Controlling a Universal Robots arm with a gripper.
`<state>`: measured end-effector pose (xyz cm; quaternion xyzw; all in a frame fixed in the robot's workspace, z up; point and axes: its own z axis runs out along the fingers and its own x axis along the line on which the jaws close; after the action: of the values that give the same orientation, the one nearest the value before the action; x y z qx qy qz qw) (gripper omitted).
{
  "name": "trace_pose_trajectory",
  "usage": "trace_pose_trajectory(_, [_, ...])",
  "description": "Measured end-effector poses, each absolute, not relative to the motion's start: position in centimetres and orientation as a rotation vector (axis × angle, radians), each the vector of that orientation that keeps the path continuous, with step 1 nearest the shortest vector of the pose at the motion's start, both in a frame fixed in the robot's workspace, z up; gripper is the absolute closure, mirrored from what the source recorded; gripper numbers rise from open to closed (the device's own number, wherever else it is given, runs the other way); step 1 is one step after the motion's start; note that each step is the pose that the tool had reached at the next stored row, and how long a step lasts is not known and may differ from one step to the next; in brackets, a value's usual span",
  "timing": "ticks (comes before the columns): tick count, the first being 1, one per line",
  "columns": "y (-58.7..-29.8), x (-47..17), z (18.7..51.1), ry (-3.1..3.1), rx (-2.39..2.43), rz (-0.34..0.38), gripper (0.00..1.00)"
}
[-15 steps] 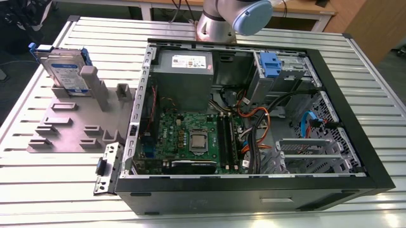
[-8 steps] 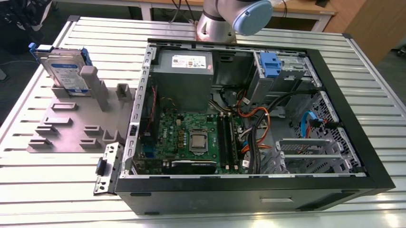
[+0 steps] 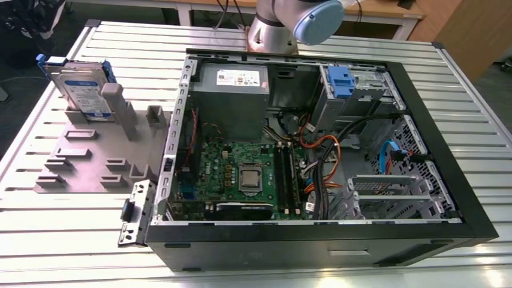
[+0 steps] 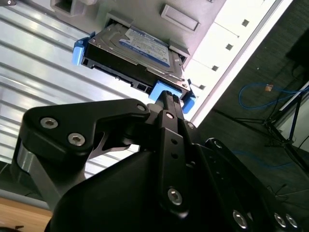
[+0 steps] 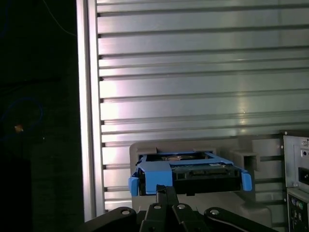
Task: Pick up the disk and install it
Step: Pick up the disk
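My pincer (image 5: 164, 189) points straight at the disk (image 5: 203, 172) standing in the grey holder (image 5: 143, 149), fingers pressed together, tips close by its blue handle (image 5: 154, 173).

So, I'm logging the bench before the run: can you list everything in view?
disk: one, silver with blue frame, upright in the holder, exterior view's left.
holder: one, grey, slotted, on the table beside the computer case.
computer case: one, black, open, on the table.
motherboard: one, green, inside the case.
power supply: one, grey, inside the case.
caged drive: one, blue-tabbed, grey cage, inside the case.
table: one, silver, slatted.
arm: one, silver with blue cap, at the exterior view's top.
gripper: one, black, jaws shut, aimed at the disk's handle.
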<state>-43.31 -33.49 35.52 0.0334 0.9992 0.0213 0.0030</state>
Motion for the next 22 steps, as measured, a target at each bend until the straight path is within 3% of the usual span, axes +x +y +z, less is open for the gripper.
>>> trace_pose_trajectory(22, [-33.49,-43.32,35.51,3.136,-0.038,0.067,0.89])
